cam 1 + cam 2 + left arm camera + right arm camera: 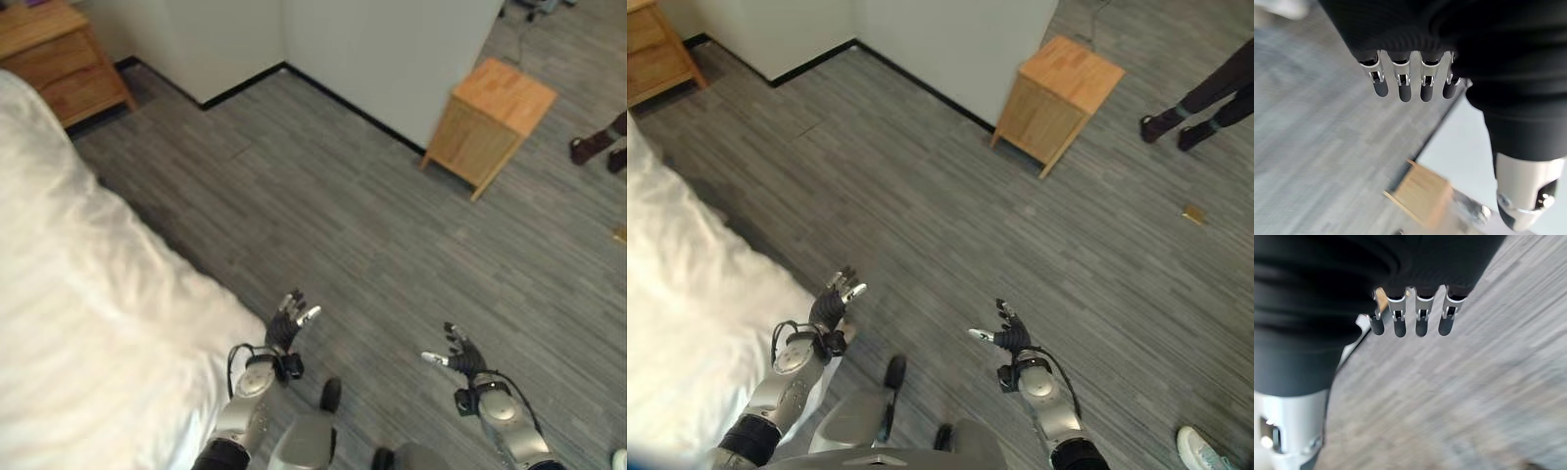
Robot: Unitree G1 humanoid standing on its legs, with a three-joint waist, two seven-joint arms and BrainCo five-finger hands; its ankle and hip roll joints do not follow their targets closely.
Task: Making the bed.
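Observation:
The bed (88,294) with its white cover fills the left side and runs from the far left down to the near edge. My left hand (285,333) hangs just past the bed's near corner, over the floor, its fingers (1403,85) relaxed and holding nothing. My right hand (460,357) hovers over bare floor to the right, well away from the bed, with its fingers (1420,318) straight and empty. Neither hand touches the cover.
A wooden nightstand (59,59) stands at the bed's far end. A light wooden side table (490,122) sits against the white wall (382,49). A person's shoes (598,147) stand at the far right. Grey plank floor (343,225) lies between.

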